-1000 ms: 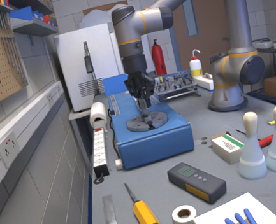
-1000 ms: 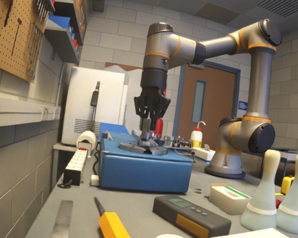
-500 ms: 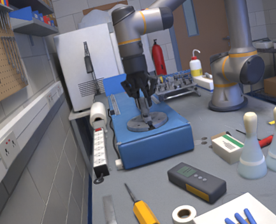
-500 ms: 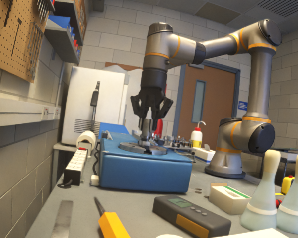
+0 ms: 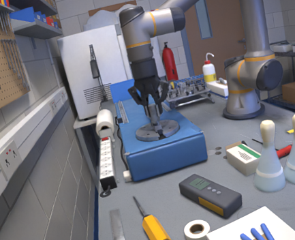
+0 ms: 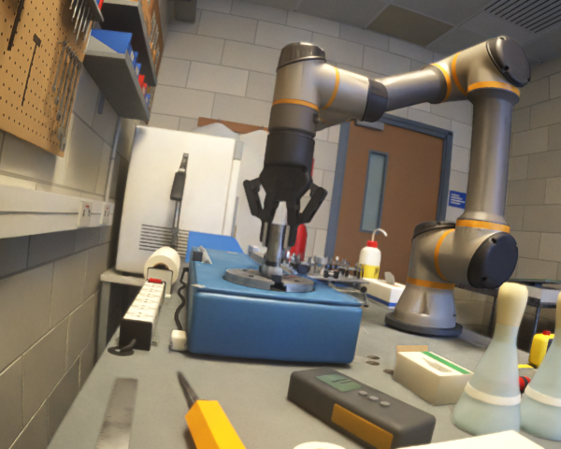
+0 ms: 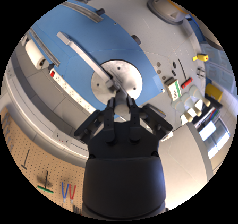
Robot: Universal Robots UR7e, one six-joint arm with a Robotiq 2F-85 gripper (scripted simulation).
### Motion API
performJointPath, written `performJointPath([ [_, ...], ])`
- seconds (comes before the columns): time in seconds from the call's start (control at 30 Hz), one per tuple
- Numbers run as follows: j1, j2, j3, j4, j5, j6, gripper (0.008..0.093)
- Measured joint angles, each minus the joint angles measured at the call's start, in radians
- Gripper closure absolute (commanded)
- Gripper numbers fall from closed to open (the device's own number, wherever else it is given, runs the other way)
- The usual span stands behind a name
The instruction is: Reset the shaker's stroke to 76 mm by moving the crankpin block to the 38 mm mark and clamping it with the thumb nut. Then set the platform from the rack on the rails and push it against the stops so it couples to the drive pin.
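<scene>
The thumb nut [image 5: 153,115] [image 6: 275,244] [image 7: 121,105] stands upright on the crankpin block [image 5: 158,129] [image 6: 277,278], over the slot of the grey crank disc [image 5: 157,130] [image 6: 269,280] [image 7: 116,81]. The disc lies flat on top of the blue shaker base [image 5: 159,136] [image 6: 271,314]. The thumb nut is between the open fingers of my gripper [image 5: 154,116] [image 6: 276,237] [image 7: 121,103], which points straight down. A grey connecting bar [image 7: 82,55] runs from the block across the base. The platform [image 5: 190,88] [image 6: 336,270] sits on its rack behind the shaker. The scale marks are hidden.
A cream box [image 5: 242,158] [image 6: 433,376] lies right of the shaker, with three pale flasks [image 5: 269,157] [image 6: 496,362] beyond. A grey meter [image 5: 210,195] [image 6: 360,408], a yellow-handled screwdriver [image 5: 150,223] and a tape roll [image 5: 197,230] lie in front. A power strip [image 5: 107,163] runs along the left.
</scene>
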Motion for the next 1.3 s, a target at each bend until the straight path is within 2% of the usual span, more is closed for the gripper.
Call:
performJointPath([
  [1.3, 0.0, 0.0, 0.0, 0.0, 0.0, -0.036, 0.0934],
])
